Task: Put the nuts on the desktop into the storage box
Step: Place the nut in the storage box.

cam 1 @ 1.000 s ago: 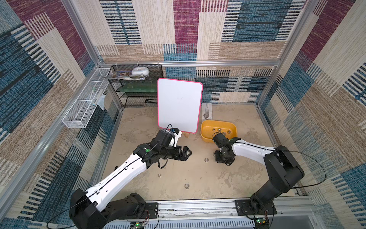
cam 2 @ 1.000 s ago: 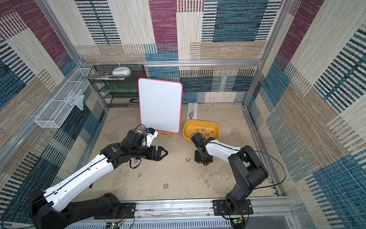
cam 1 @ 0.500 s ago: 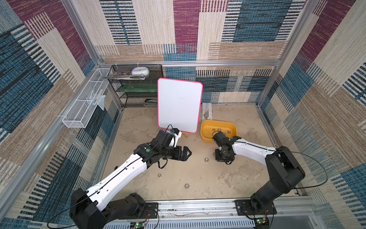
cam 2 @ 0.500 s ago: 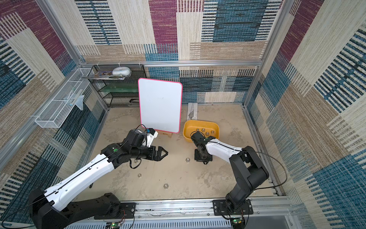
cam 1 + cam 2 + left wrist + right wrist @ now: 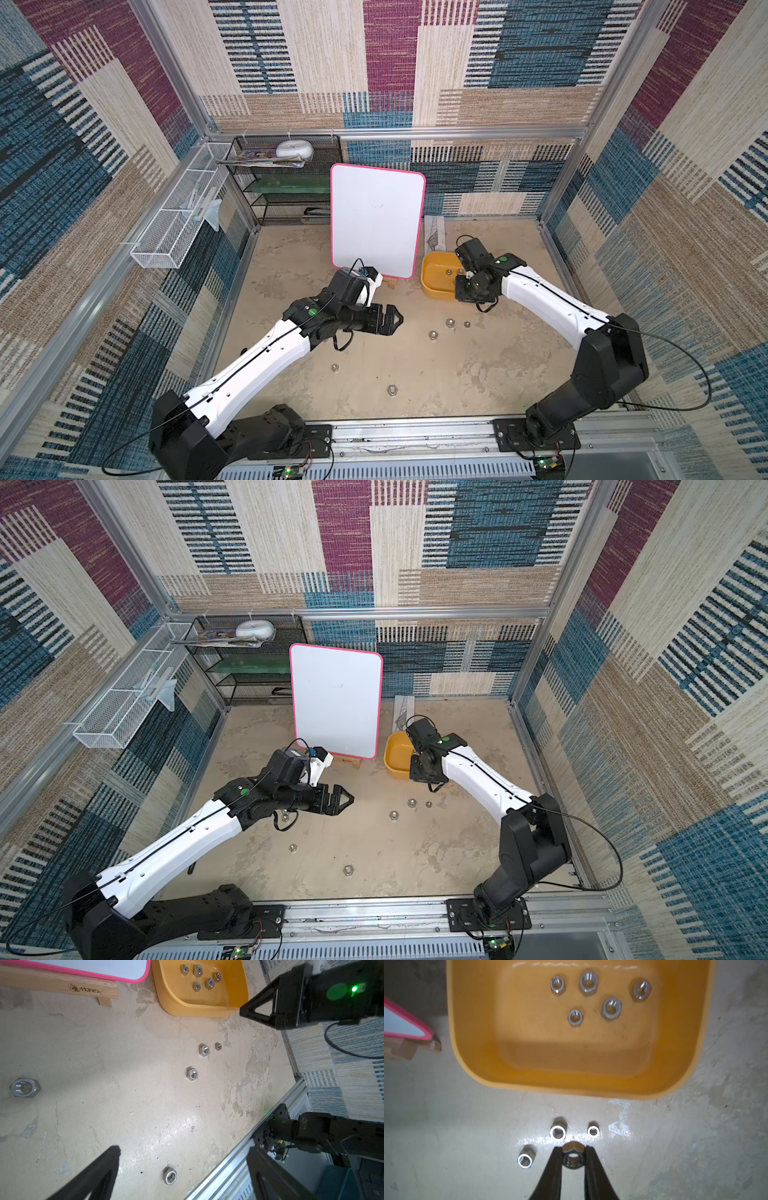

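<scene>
Silver nut sits pinched, sides hidden, in right gripper.

Five nuts lie in the one box, one in the right pincer, at least five on the counter.

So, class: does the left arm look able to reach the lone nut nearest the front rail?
Probably yes. The left pincer hangs open over bare desktop, nothing stands between it and that nut, and the right arm is off by the box.
</scene>
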Controlling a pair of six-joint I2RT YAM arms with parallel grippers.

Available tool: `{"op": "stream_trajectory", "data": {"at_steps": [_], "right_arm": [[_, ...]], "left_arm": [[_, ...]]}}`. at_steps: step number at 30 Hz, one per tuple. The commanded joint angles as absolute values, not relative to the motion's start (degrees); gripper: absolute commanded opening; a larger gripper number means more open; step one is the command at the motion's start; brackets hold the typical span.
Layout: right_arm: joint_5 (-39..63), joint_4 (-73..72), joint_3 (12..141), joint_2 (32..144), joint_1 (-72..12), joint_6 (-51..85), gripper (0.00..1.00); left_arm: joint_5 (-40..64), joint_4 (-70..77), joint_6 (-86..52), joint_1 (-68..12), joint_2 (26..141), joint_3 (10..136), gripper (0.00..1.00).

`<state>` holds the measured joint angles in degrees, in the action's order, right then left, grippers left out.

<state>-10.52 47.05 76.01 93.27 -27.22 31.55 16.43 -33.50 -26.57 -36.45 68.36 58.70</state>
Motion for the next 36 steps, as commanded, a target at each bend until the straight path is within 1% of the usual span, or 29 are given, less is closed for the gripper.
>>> {"op": "stream_trajectory", "data": {"at_steps": [1,9,21,24,26,28,30,36], "right_arm": [[-11.5,47.2,81.4,98.1,-26.1,27.2,0.2],[-9.3,46.4,97.0,114.8,-24.6,23.3,0.2],[-8.0,48.5,113.0,132.6,-24.1,21.8,0.22],[-8.0,48.9,114.5,134.0,-23.9,21.6,0.25],[-7.8,48.9,114.6,133.9,-23.9,21.6,0.32],[-7.9,49.3,114.7,133.3,-23.9,21.6,0.36],[-7.8,49.4,114.2,131.7,-23.9,21.7,0.43],[-8.0,49.2,108.8,123.8,-23.9,22.8,0.42]], "left_arm": [[15.5,-33.3,-26.1,-36.4,67.9,59.1,1.0],[12.2,-35.8,-26.0,-35.4,65.3,58.6,1.0],[9.9,-37.9,-26.7,-33.4,61.6,57.1,1.0],[9.5,-38.2,-26.9,-33.3,60.9,56.9,1.0],[9.4,-38.2,-26.9,-33.2,60.6,56.6,1.0],[9.6,-38.1,-26.9,-33.1,60.5,56.5,1.0],[10.0,-37.8,-26.8,-33.1,60.5,56.5,1.0],[12.0,-36.2,-25.7,-33.1,62.2,57.1,1.0]]}}
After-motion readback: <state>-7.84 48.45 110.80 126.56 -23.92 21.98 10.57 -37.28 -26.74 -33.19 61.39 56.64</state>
